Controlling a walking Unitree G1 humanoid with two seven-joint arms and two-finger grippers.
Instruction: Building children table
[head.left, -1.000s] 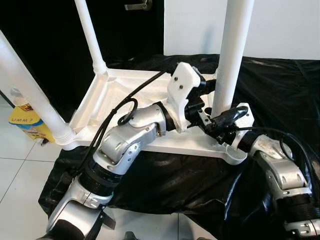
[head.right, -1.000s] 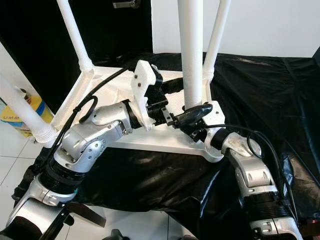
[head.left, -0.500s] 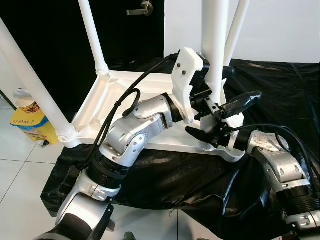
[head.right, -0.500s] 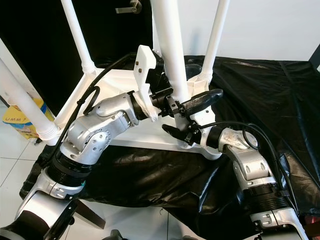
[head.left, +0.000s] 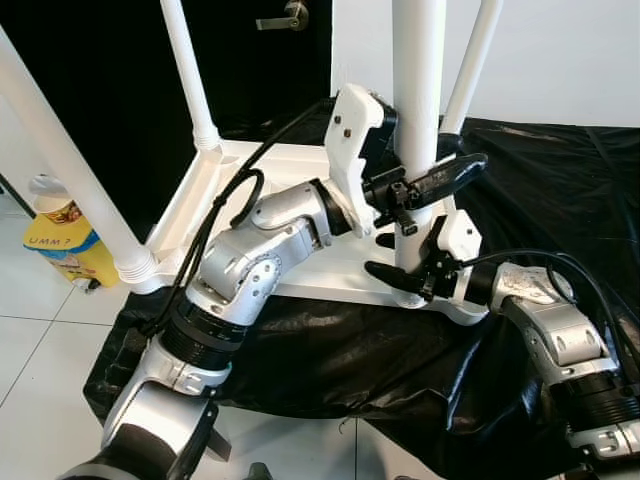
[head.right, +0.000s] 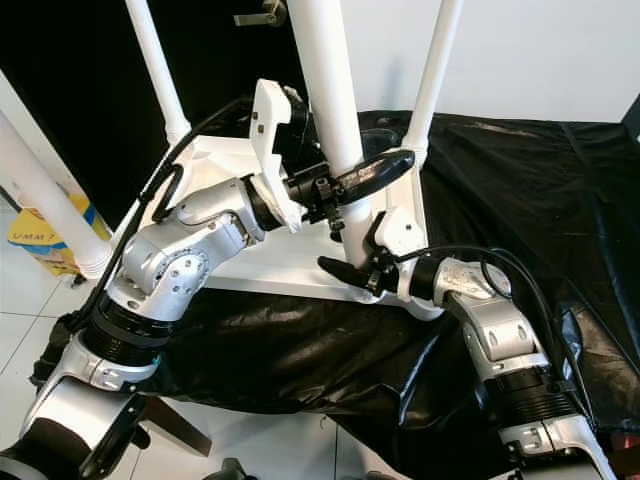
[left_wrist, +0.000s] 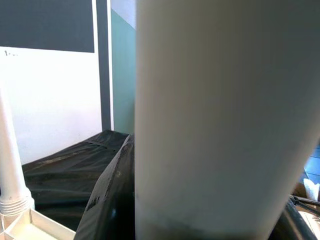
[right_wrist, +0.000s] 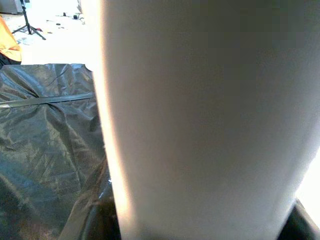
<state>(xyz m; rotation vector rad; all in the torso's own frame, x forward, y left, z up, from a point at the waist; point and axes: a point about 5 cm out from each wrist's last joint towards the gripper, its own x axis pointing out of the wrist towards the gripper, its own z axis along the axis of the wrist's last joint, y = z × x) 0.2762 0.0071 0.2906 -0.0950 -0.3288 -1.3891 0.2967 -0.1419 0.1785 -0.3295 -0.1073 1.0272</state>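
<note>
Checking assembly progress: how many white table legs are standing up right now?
3: near-left leg, far-left leg, and far-right leg; the near-right leg is held between the left gripper and right gripper.

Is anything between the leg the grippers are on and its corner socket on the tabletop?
Nothing visible. The white leg is held with its lower end free, left of the corner of the upturned tabletop. The left gripper clasps it higher up, and the right gripper sits at its base.

A thick white cylindrical table leg (left_wrist: 225, 115) stands close before the lens, with a crumpled black plastic sheet (left_wrist: 65, 170) behind it, a second slender white leg (left_wrist: 12, 175) seated in the white tabletop corner (left_wrist: 30, 227), and a white wall (left_wrist: 50, 100) beyond.
</note>
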